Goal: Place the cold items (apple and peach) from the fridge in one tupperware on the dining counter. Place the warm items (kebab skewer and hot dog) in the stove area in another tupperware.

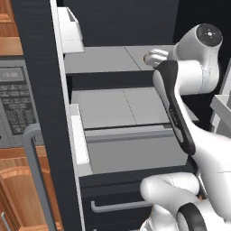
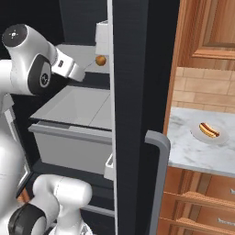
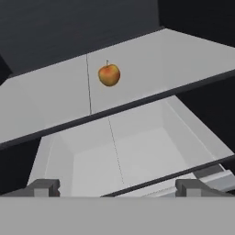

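Matte pale grey shelves (image 3: 151, 69) line the open fridge (image 2: 131, 92), its door fronts flat black. One round apple (image 3: 109, 75), glossy red and yellow with a thin stem, sits on a smooth shelf above a boxy drawer (image 3: 133, 160). Well short of it, the gripper (image 3: 117, 188) has its jaws fully apart and holds nothing. On the marbled counter (image 2: 193, 156), a hot dog (image 2: 209, 130) lies on a round plate (image 2: 197, 134).
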